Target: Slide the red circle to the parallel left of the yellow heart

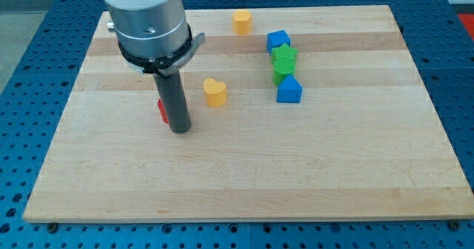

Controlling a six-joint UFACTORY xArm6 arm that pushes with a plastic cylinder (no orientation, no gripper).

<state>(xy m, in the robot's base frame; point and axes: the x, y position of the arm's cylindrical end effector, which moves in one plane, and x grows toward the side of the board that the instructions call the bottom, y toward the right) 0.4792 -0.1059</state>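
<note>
On the table [244,182], the tool, a bare rod with no jaws and holding nothing, rests my tip [181,130] touching the mostly hidden red circle [161,111], already at nine o'clock of the yellow heart [215,92], apparently nearly done.

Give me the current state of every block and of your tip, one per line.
my tip: down on the board, at the red block's right side.
red block: mostly hidden behind the rod, left of the yellow heart.
yellow heart: alone, untouched.
yellow block: near the view's top.
blue blocks and green blocks: one tight column.
</note>
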